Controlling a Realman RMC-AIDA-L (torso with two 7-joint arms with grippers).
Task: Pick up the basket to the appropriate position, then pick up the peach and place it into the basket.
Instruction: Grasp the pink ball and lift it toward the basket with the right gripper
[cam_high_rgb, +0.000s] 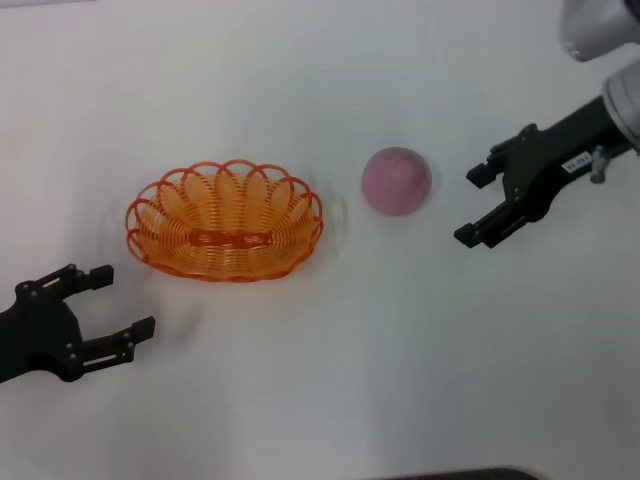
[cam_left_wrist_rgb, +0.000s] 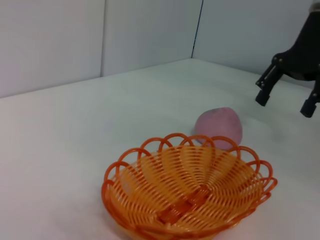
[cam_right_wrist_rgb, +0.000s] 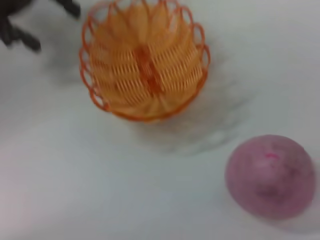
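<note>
Bare white desk (cam_high_rgb: 400, 380) lies all round; the shallow orange looped-wire basket (cam_high_rgb: 225, 222) holds nothing; the round pink-mauve peach (cam_high_rgb: 397, 181) sits beside it, between spread left hand (cam_high_rgb: 115, 301) and spread right hand (cam_high_rgb: 472, 205).

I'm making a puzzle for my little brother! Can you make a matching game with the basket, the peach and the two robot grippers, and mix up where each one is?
Things:
1. basket
2. peach
3. left gripper
4. right gripper

Places or states:
A. open, on the peach's right side, not touching it
B. on the table between the basket and the right gripper
C. empty, on the table
D. open, near the basket's left end, holding nothing

Pairs: 1-C, 2-B, 3-D, 4-A
</note>
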